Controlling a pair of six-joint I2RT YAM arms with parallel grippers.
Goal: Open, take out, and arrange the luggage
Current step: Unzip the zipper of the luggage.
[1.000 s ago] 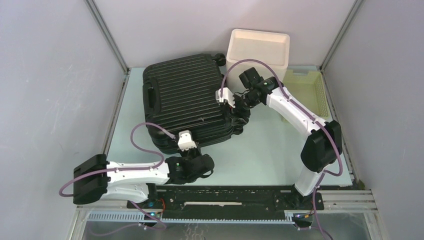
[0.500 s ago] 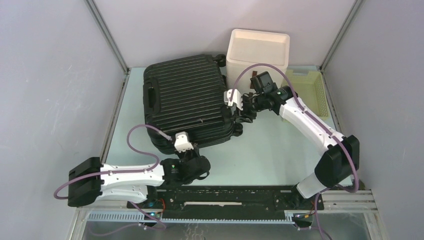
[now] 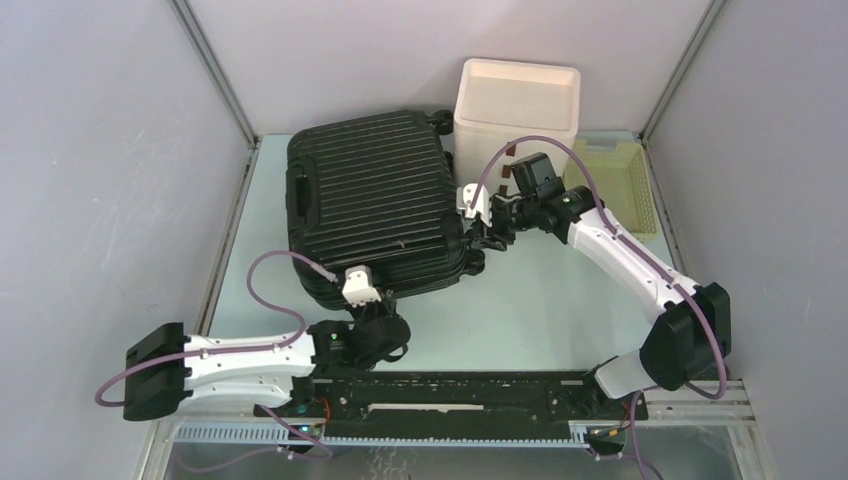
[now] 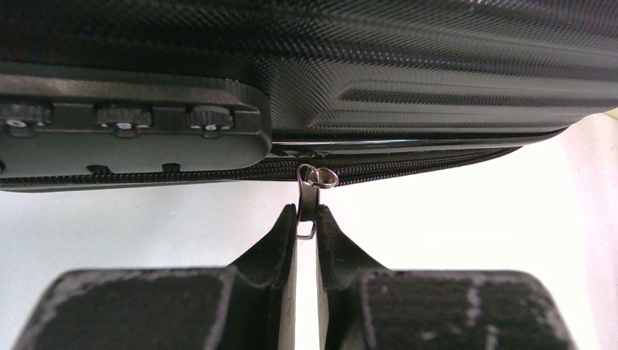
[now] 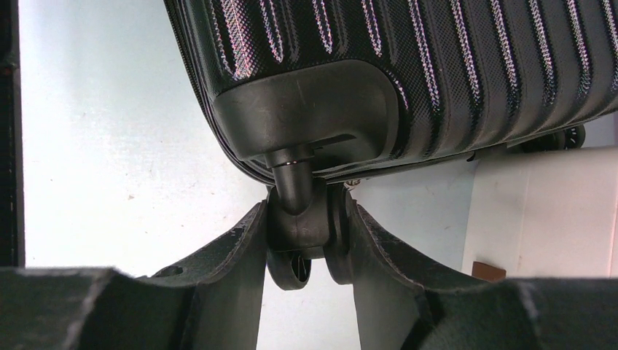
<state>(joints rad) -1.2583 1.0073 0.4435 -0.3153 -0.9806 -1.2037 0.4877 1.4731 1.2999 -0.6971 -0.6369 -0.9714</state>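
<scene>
The suitcase (image 3: 375, 210) lies flat on the far left of the table (image 3: 540, 300), its far right corner close beside the white box (image 3: 517, 100). The left gripper (image 4: 306, 216) is narrowed on the zipper pull (image 4: 310, 191) at the near edge, pinching the metal tab. The right gripper (image 5: 304, 219) clamps a corner wheel (image 5: 299, 237) on the case's right side. Open tabletop stretches to the right and near side of the case.
</scene>
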